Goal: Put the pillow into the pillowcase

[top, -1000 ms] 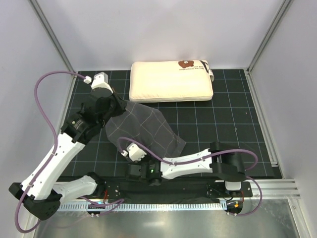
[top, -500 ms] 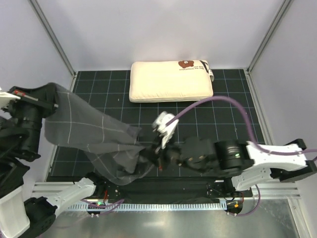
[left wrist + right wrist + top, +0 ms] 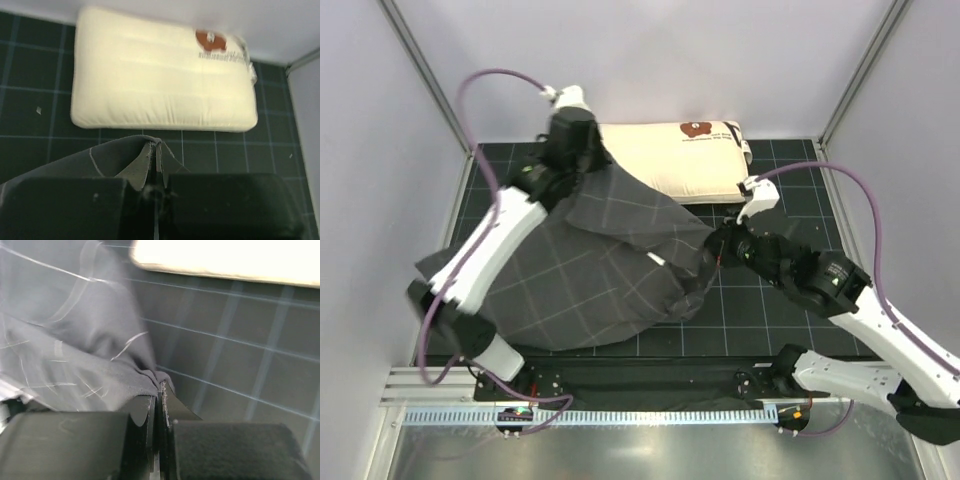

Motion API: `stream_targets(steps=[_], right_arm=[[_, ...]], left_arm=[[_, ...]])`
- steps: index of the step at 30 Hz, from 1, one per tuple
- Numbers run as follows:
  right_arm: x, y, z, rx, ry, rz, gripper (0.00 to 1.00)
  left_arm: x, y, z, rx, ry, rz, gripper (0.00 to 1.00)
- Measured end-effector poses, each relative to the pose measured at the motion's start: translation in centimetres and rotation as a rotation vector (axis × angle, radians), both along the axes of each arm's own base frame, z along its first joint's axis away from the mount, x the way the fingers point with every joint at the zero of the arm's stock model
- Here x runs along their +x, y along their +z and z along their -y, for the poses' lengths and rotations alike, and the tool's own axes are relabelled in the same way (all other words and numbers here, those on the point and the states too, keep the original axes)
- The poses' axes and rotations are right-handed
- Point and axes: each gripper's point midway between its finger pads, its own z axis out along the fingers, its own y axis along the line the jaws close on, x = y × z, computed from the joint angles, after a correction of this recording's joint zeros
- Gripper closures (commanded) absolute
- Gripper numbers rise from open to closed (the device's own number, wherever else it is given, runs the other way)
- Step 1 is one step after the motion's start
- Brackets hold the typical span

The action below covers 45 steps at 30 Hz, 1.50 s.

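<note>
The cream pillow [image 3: 685,160] lies flat at the back of the mat, its brown bear print at the far right; the left wrist view looks down on the pillow [image 3: 160,85]. The dark grey checked pillowcase [image 3: 600,270] is stretched between both arms, and its far edge in the top view hides the pillow's near left corner. My left gripper [image 3: 588,168] is shut on the pillowcase's far edge [image 3: 100,160], pinched at the left gripper's tips [image 3: 156,150]. My right gripper [image 3: 716,245] is shut on the right edge, with the fabric [image 3: 75,340] bunched at the right gripper's tips [image 3: 160,390].
A black gridded mat [image 3: 770,300] covers the table. White walls with metal corner posts [image 3: 850,90] close in the back and sides. A metal rail [image 3: 650,415] runs along the near edge. Purple cables loop above both arms.
Both arms have swung widely with the pillowcase held between them. It has gone from a narrower cloth hanging between the grippers to a broad sheet held up in the air.
</note>
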Motion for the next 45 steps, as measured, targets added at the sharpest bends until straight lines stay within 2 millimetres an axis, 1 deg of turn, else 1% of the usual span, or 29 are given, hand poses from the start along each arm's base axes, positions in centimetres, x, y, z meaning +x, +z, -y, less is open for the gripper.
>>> stream_targets(steps=[2,3,5,6,7,8,9,11,13,14,16,18,21,22,24,26,28,30,32,33,35,37,38,40,41,42,43,44,45], right_arm=[[0.7,-3.3,2.0,-0.029,-0.057,-0.058,0.96],[1.0,-5.7,3.3,-0.051,-0.090,-0.104,0.96],[1.0,-9.4,4.8,-0.087,-0.123,-0.177,0.96],[0.9,-11.3,5.5,-0.106,-0.138,-0.217,0.96],[0.7,-12.8,5.9,-0.119,-0.141,-0.252,0.96],[0.3,-13.9,6.0,-0.128,-0.130,-0.281,0.96],[0.0,-14.6,5.9,-0.132,-0.116,-0.301,0.96],[-0.5,-14.9,5.0,-0.115,-0.056,-0.316,0.96],[-0.8,-14.5,3.4,-0.073,0.028,-0.314,0.96],[-0.9,-14.1,2.4,-0.048,0.076,-0.308,0.96],[-1.5,-13.5,0.1,-0.011,0.177,-0.283,0.96],[-2.7,-13.1,-2.4,0.003,0.282,-0.270,0.96],[-5.1,-12.2,-7.0,-0.001,0.451,-0.260,0.96],[-5.8,-11.5,-8.7,-0.002,0.503,-0.255,0.96],[-6.5,-9.6,-12.1,0.007,0.581,-0.230,0.96],[-7.4,-6.7,-16.0,0.032,0.661,-0.176,0.96],[-8.6,-3.8,-19.5,0.050,0.731,-0.122,0.96],[-10.1,-0.3,-22.8,0.077,0.796,-0.059,0.96],[-11.4,3.2,-25.4,0.119,0.849,0.011,0.96],[-12.1,4.6,-26.3,0.134,0.870,0.035,0.96],[-13.0,6.5,-27.1,0.163,0.892,0.073,0.96],[-13.1,7.5,-27.1,0.179,0.885,0.091,0.96],[-12.8,7.7,-27.0,0.185,0.867,0.099,0.96],[-12.0,7.0,-26.3,0.181,0.813,0.096,0.96],[-11.6,6.2,-25.9,0.170,0.784,0.084,0.96],[-11.2,5.3,-25.3,0.164,0.749,0.071,0.96],[-10.7,4.4,-24.8,0.150,0.718,0.055,0.96],[-10.1,3.3,-24.1,0.139,0.679,0.034,0.96],[-9.8,2.3,-23.4,0.132,0.645,0.010,0.96]], left_arm=[[2.9,-6.2,3.4,0.028,-0.061,-0.125,1.00],[3.7,-9.2,4.7,0.043,-0.088,-0.186,1.00],[4.7,-14.1,6.5,0.058,-0.128,-0.286,1.00],[4.9,-15.9,7.0,0.063,-0.141,-0.323,1.00],[4.9,-17.1,7.4,0.066,-0.152,-0.350,1.00],[4.7,-18.0,7.5,0.066,-0.158,-0.367,1.00],[4.5,-18.4,7.4,0.068,-0.159,-0.375,1.00],[3.9,-18.3,6.9,0.062,-0.152,-0.365,1.00],[3.1,-17.2,5.7,0.051,-0.129,-0.341,1.00],[2.4,-16.5,4.8,0.045,-0.113,-0.328,1.00],[1.2,-14.2,2.2,0.018,-0.071,-0.283,1.00],[0.0,-11.5,-1.7,-0.020,-0.001,-0.225,1.00],[-2.4,-7.2,-8.8,-0.086,0.154,-0.117,1.00],[-3.4,-5.7,-11.0,-0.096,0.207,-0.081,1.00],[-5.5,-2.9,-13.9,-0.107,0.282,-0.014,1.00],[-7.9,0.9,-15.8,-0.109,0.333,0.075,0.99],[-10.2,5.0,-17.2,-0.123,0.370,0.172,1.00],[-13.3,9.5,-18.9,-0.151,0.412,0.300,1.00],[-16.9,13.1,-20.6,-0.182,0.452,0.417,0.99],[-18.7,14.4,-21.3,-0.196,0.463,0.469,1.00],[-22.6,16.7,-22.4,-0.223,0.469,0.575,1.00],[-25.2,18.6,-23.0,-0.240,0.459,0.654,1.00],[-26.1,19.8,-23.1,-0.250,0.449,0.692,1.00],[-25.8,21.4,-22.6,-0.252,0.423,0.729,1.00],[-24.8,21.9,-22.0,-0.251,0.401,0.733,1.00],[-23.0,22.1,-21.2,-0.246,0.378,0.719,0.99],[-20.4,21.8,-20.1,-0.234,0.349,0.689,1.00],[-17.5,20.9,-18.9,-0.219,0.319,0.648,1.00],[-13.7,19.2,-17.4,-0.201,0.287,0.581,1.00]])
